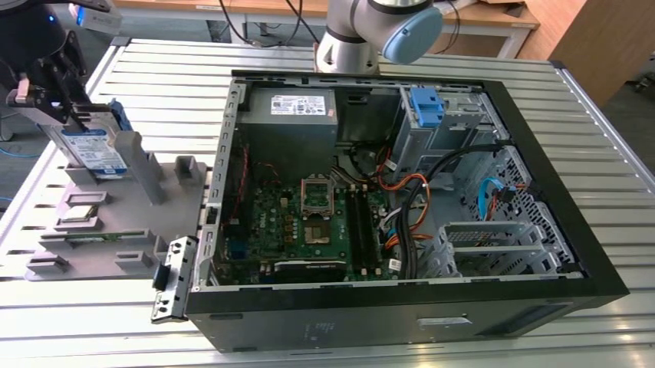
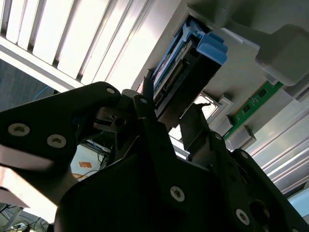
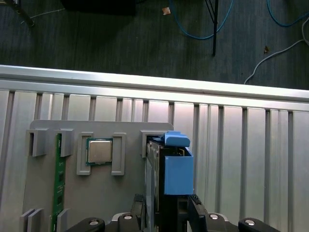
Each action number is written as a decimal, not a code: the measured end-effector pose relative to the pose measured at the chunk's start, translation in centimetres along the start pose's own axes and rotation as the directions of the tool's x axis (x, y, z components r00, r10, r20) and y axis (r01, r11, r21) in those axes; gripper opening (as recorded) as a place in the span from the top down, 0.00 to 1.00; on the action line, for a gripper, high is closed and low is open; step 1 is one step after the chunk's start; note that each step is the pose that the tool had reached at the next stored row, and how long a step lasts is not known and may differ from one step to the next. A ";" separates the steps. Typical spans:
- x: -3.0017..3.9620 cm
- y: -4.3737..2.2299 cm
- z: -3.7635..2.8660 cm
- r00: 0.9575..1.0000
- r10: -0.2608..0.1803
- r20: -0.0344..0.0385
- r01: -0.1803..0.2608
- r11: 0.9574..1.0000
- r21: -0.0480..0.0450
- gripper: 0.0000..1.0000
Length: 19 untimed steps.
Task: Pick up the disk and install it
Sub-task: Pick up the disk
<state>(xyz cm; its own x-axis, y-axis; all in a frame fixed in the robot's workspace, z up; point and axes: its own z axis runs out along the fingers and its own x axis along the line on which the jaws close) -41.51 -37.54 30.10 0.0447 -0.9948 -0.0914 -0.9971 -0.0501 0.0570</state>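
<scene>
Little of the task is done; the end effector (image 3: pixel 166 207) is part open around the disk (image 3: pixel 176 169); at the exterior view's left, the disk stands upright in the grey holder (image 1: pixel 123 222) on the bench (image 1: pixel 103 337), apart from the open computer case (image 1: pixel 554 192); not yet installed.

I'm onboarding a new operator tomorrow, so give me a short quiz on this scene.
1. True or false: the disk already sits inside the computer case.
2. The claw is nearest to: A) the power supply, B) the disk, C) the motherboard.
3. Fill in: in the first wrist view, a square ___ lies in the grey fixture beside the disk.
Key: 1 false, it stands upright in the grey fixture. 2 B. 3 processor chip.
</scene>
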 end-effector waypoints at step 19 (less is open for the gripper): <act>0.00 0.00 0.00 1.000 0.031 0.002 -0.031 1.000 0.003 0.52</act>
<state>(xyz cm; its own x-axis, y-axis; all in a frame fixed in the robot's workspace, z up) -41.51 -37.54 30.10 0.0135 -0.9957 -0.0914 -0.9982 -0.0188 0.0571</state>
